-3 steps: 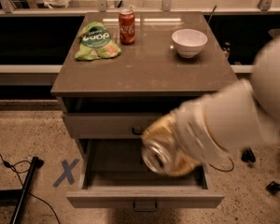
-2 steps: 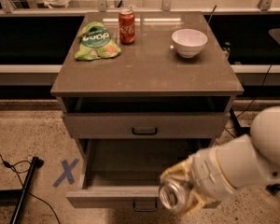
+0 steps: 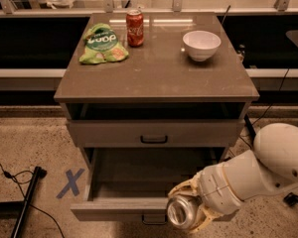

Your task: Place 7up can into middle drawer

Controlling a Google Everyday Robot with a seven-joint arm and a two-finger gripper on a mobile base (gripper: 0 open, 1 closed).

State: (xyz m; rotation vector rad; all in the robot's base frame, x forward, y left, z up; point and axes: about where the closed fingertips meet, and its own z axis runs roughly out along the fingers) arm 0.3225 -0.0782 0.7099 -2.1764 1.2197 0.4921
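- Found the hand low at the right front corner of the middle drawer, fingers closed round the 7up can.
- Noted the can carried tilted, metal top toward the camera, gripped by its sides; judged so held to leave the base free for setting down.
- Noted the drawer pulled well out, nothing visible inside; judged ready to receive, with the can at the front lip and not yet in.
- Noted the drawer front above pushed in, leaving the way down open.
- Recorded on the worktop: red cola can, green snack bag, white bowl, all well apart from the hand.
- Recorded speckled floor, blue tape cross and black cable at left.
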